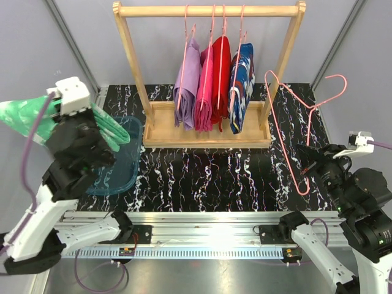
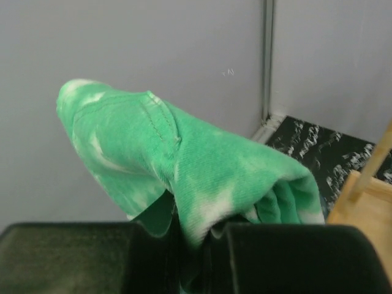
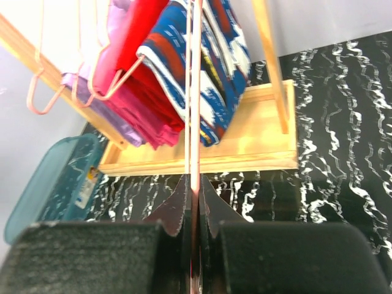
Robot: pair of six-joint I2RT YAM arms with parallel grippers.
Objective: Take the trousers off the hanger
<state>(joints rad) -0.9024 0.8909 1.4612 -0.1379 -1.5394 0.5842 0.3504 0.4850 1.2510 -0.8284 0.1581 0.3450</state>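
The mint green trousers [image 1: 24,119] with white mottling hang from my left gripper at the far left, above the table's left edge. My raised left gripper [image 1: 61,122] is shut on them. In the left wrist view a fold of the green trousers [image 2: 184,159] is pinched in the left gripper [image 2: 199,236]. The navy patterned trousers [image 1: 241,86] hang on a pink hanger at the right of the rack, and also show as navy trousers [image 3: 202,67] in the right wrist view. My right gripper [image 1: 304,168] is shut on an empty pink wire hanger [image 1: 306,122]. Its thin hanger wire [image 3: 195,92] runs straight up from the right gripper [image 3: 195,202].
A wooden clothes rack [image 1: 208,138] stands at the back middle, carrying lilac [image 1: 187,86], pink [image 1: 205,92] and red [image 1: 222,73] pairs on pink hangers. A teal bin [image 1: 119,165] lies on the black marbled table below my left arm. Grey walls close in left and behind.
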